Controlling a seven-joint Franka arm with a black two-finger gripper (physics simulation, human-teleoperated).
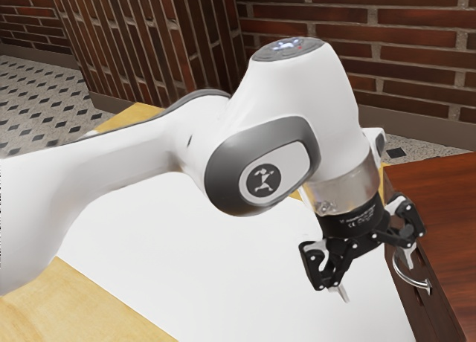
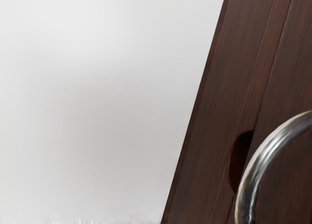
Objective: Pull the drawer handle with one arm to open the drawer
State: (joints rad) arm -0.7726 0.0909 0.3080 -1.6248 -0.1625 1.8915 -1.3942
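A dark wooden drawer cabinet stands at the exterior view's right edge. Its curved metal handle sticks out from the front face, low down. My black gripper hangs open just in front of the cabinet. One finger reaches down toward the white surface, and the other sits close above the handle without closing on it. In the wrist view the drawer front runs slanted beside the hand. The metal handle arcs across it next to a dark mounting hole.
A white mat covers the light wooden table under the arm. My bulky white arm crosses the exterior view from the left. A brick wall stands behind.
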